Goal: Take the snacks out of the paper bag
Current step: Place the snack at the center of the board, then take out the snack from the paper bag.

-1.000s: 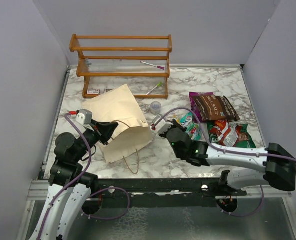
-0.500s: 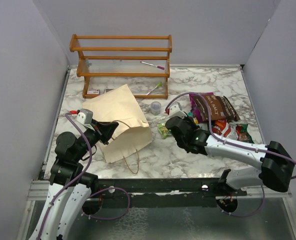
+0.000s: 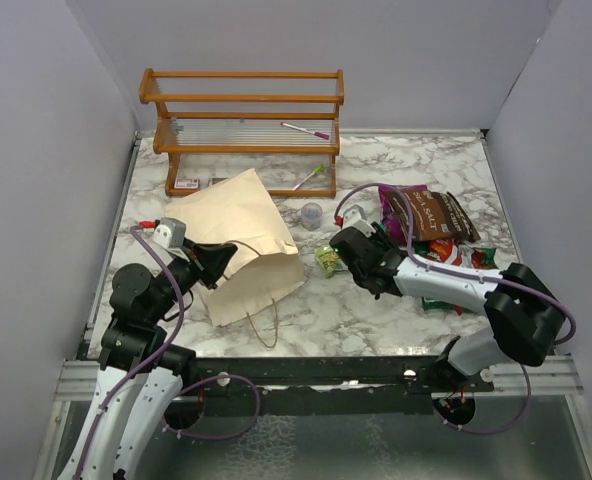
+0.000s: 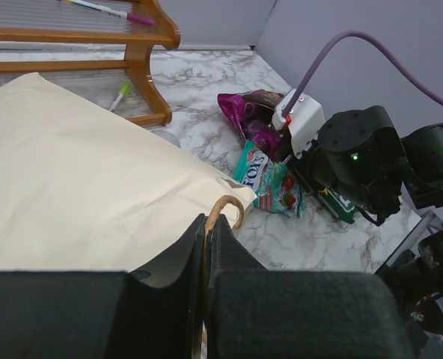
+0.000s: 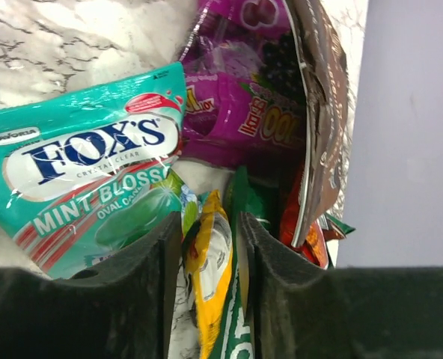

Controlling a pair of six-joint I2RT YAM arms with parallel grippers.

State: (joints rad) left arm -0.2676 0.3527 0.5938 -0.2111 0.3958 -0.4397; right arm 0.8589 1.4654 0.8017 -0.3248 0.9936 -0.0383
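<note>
Lying between right gripper (image 5: 209,228) jaws, yellow packet (image 5: 208,280)

The paper bag (image 3: 241,235) lies left of the snacks (image 3: 431,215), with the rack (image 3: 241,125) behind it.

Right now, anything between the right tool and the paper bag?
Yes: a teal mint packet lies between the paper bag and the right tool, which is letting go of a yellow packet. The clear cup is farther back, off that line.
</note>
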